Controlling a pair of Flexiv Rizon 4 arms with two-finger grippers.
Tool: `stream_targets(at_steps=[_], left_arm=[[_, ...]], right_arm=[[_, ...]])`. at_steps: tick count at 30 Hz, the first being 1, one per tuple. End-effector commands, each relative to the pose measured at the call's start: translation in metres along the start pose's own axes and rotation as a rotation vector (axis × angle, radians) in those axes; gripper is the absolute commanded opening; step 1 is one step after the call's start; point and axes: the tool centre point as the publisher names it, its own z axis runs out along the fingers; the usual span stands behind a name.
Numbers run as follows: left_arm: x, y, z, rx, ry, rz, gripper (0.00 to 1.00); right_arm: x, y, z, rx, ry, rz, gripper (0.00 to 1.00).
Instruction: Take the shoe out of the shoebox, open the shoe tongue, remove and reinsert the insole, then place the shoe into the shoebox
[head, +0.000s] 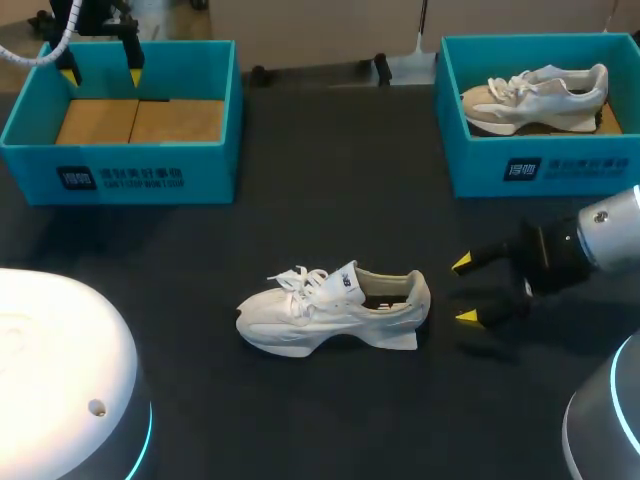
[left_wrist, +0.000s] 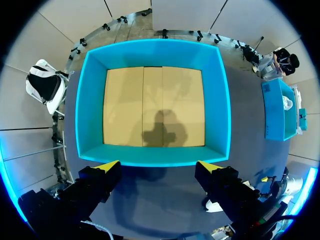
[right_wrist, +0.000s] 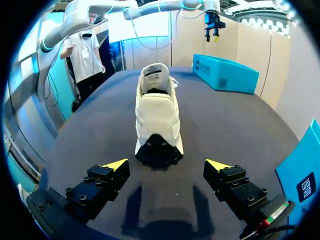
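A white shoe (head: 330, 310) lies on the dark table near the middle, toe pointing left and heel toward my right gripper (head: 466, 290). That gripper is open, a short way behind the heel, not touching it. From the right wrist, the shoe (right_wrist: 157, 117) sits just ahead of the open yellow fingertips (right_wrist: 116, 164). My left gripper (head: 101, 75) hovers open over the empty teal shoebox (head: 125, 175) at the back left. In the left wrist view that shoebox (left_wrist: 90, 100) lies below my left gripper (left_wrist: 159, 166), with a bare cardboard floor.
A second teal shoebox (head: 540, 165) at the back right holds another white shoe (head: 535, 95). It also shows in the left wrist view as a teal box (left_wrist: 276, 112) off to the side. Two rounded white robot bases (head: 60, 370) sit at the front corners.
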Motion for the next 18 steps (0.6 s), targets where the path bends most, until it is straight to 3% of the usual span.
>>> stream_targets(at_steps=[1,18], left_arm=[[0.0,0.0,0.0,0.0,0.0,0.0,1.0],[0.0,0.0,0.0,0.0,0.0,0.0,1.0]], right_arm=[[0.006,0.002,0.009,0.025,-0.006,-0.008,1.0],[0.019,0.021,0.038,-0.02,-0.072,0.01,1.0]])
